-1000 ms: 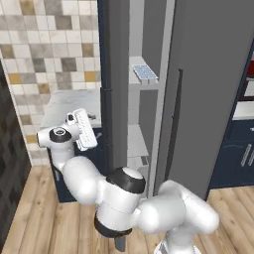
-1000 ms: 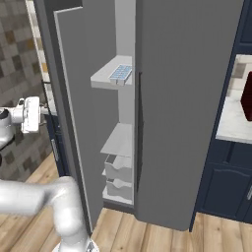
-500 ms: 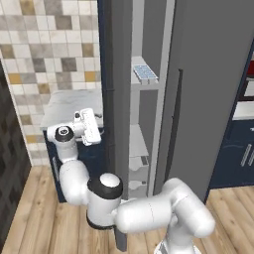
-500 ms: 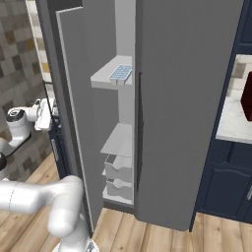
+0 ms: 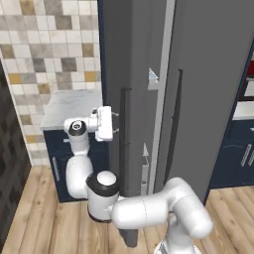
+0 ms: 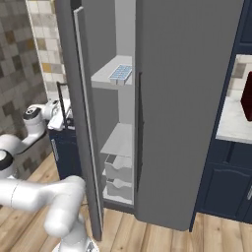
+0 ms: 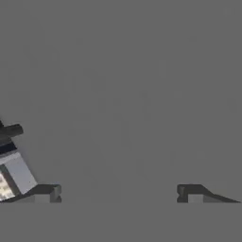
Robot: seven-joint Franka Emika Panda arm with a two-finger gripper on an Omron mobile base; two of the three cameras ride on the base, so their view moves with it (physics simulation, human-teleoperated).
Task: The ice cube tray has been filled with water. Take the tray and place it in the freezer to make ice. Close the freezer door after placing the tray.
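Observation:
The ice cube tray (image 6: 120,73) lies flat on the upper shelf inside the freezer (image 6: 187,98), its pale blue water cells facing up. In the left base view only a corner of the tray (image 5: 153,75) peeks through the narrow gap. The freezer door (image 5: 111,59) stands partly open, and its lighter inner face (image 6: 84,128) shows in the right base view. My gripper (image 5: 117,123) is open, its fingertips at the door's outer face beside the dark vertical handle (image 5: 123,149). The hand view has the gripper (image 7: 118,193) open with the flat grey door panel (image 7: 123,94) close ahead.
A grey counter (image 5: 64,106) over a navy cabinet sits left of the freezer, under a tiled wall. More navy cabinets (image 5: 238,149) stand to the right. Pale drawers (image 6: 118,172) fill the freezer's lower part. A dark red object (image 6: 246,96) rests on the right counter.
My gripper has moved right, from the counter side up to the door's outer face. The freezer door has swung further toward shut, narrowing the gap.

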